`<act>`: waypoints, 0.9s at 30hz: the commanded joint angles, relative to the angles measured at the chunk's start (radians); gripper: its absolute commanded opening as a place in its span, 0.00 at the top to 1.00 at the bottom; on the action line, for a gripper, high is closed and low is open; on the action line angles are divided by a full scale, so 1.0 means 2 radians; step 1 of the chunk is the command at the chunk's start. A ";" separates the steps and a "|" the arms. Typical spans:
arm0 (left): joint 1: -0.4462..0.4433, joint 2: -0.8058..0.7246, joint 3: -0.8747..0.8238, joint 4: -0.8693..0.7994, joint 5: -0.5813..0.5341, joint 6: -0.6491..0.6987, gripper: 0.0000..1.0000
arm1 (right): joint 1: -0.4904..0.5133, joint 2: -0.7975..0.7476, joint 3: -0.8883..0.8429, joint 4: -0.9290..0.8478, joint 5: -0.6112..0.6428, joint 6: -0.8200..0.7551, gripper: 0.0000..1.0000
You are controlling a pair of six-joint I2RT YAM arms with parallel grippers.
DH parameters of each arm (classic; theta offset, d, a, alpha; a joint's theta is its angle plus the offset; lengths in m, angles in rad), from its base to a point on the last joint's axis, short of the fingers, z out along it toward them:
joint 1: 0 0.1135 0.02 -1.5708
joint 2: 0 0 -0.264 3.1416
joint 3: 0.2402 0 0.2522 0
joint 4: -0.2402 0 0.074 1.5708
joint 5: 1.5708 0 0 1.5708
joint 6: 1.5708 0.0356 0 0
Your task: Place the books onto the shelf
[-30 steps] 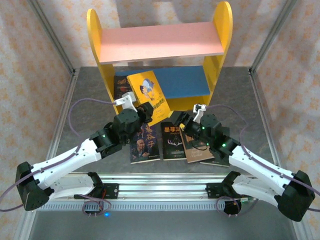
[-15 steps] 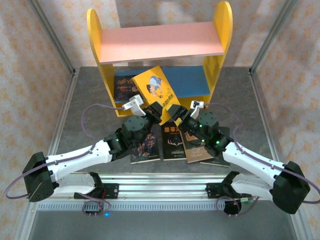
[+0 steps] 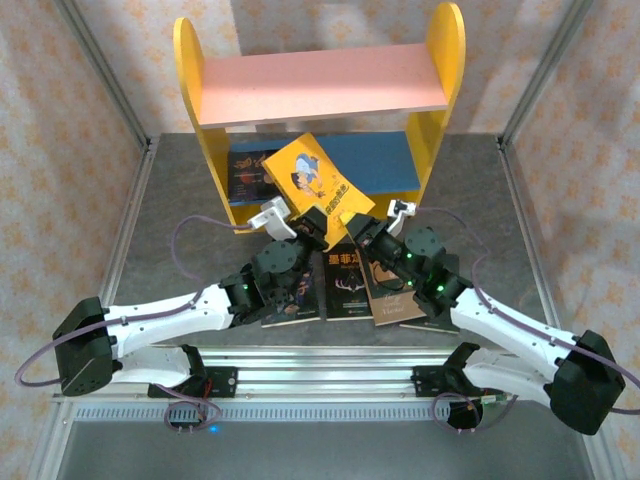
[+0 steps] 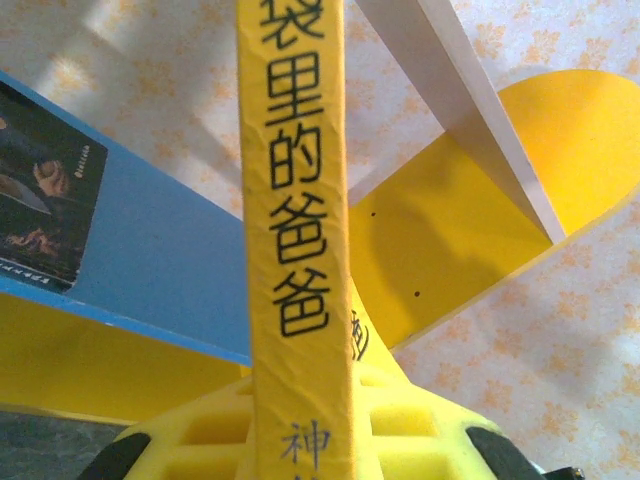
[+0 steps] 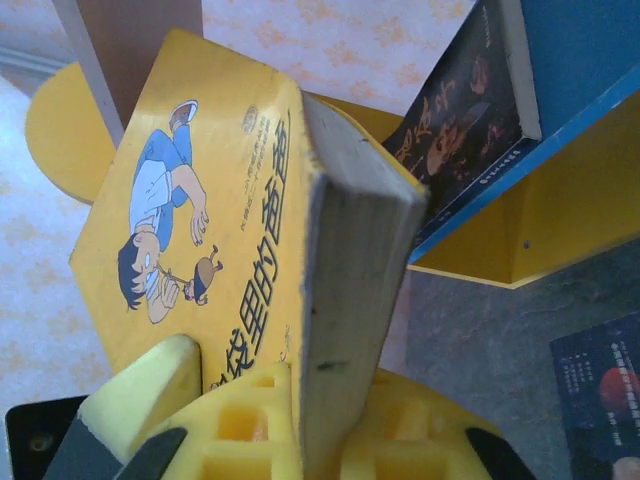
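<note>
We have both claws closed on the yellow book [image 3: 318, 178]. The left claw [image 3: 316, 224] pinches it across the covers at the spine, which runs straight up the middle of the left wrist view between the yellow pads [image 4: 215, 435]. The right claw [image 3: 362, 230] pinches the adjoining short edge, and in the right wrist view the page block stands between its pads. The book is off the bench [image 3: 470, 200], held just in front of the shelf [image 3: 192, 120] near the centre of the overhead frame, directly above the claws in the picture.

The coming move, as we judge it, turns on the tilt. From overhead the book's long axis slants from upper left to lower right, so it sits like a diamond against the opening of the lower tier. The blue lower board [image 3: 375, 160] lies just beyond it, toward the top of the frame. We would square that axis to the opening before pushing in. Neither arm is clearly nearer, since the two meet at the book's lower corner.

On the blue board one dark book [image 3: 245, 172] sits at the left end, next to the left yellow panel; whether it leans or lies flat we cannot tell. The stretch to its right is free. The pink upper board [image 3: 320, 85] shows bare from above. At least three more books [image 3: 348, 285] lie flat in a row on the bench at lower centre, partly under the arms.
</note>
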 commanded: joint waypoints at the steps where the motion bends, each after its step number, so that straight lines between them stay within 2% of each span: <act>1: -0.009 -0.021 0.000 0.025 -0.025 0.013 0.76 | 0.002 0.007 0.014 -0.013 0.016 -0.032 0.99; 4: -0.009 -0.041 -0.004 -0.009 -0.049 0.015 0.58 | 0.001 0.016 0.035 -0.023 0.013 -0.063 1.00; 7: -0.003 -0.073 -0.002 -0.079 -0.068 0.014 0.48 | 0.001 0.023 0.068 -0.055 0.010 -0.118 1.00; 10: 0.016 -0.106 0.006 -0.161 -0.070 0.003 0.46 | -0.008 0.038 0.107 -0.085 -0.008 -0.167 1.00; 14: 0.060 -0.150 0.027 -0.285 -0.030 -0.013 0.46 | -0.045 0.064 0.148 -0.112 -0.056 -0.204 1.00; 19: 0.086 -0.197 0.077 -0.443 -0.023 -0.006 0.45 | -0.091 0.116 0.196 -0.136 -0.114 -0.252 1.00; 27: 0.106 -0.218 0.137 -0.579 -0.016 0.006 0.45 | -0.123 0.203 0.271 -0.151 -0.190 -0.302 1.00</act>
